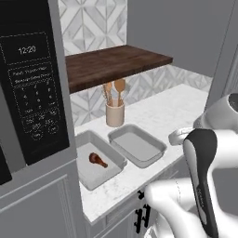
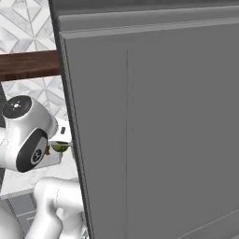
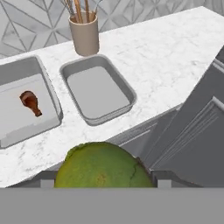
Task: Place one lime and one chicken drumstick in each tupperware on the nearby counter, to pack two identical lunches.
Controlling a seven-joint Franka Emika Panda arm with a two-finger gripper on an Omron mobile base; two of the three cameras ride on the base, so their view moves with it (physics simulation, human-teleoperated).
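While the hand (image 3: 103,186) is gripping a lime (image 3: 103,165) between its fingers, off the counter's (image 3: 175,65) front edge, the carrying step is under way. One drumstick (image 3: 30,102) is lying in the left tupperware (image 3: 52,94); the right tupperware (image 3: 124,89) is sitting bare. Next, I judge, the lime is needing a lift over a tray rim.

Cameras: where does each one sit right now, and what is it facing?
Left base view: behind-left, facing the counter, both tupperwares, one with a chicken drumstick; arm lower right.
Right base view: behind-right, facing a grey cabinet panel; arm lower left.
Hand view: above the counter edge; lime in the jaws.
Left and hand share the tupperwares.
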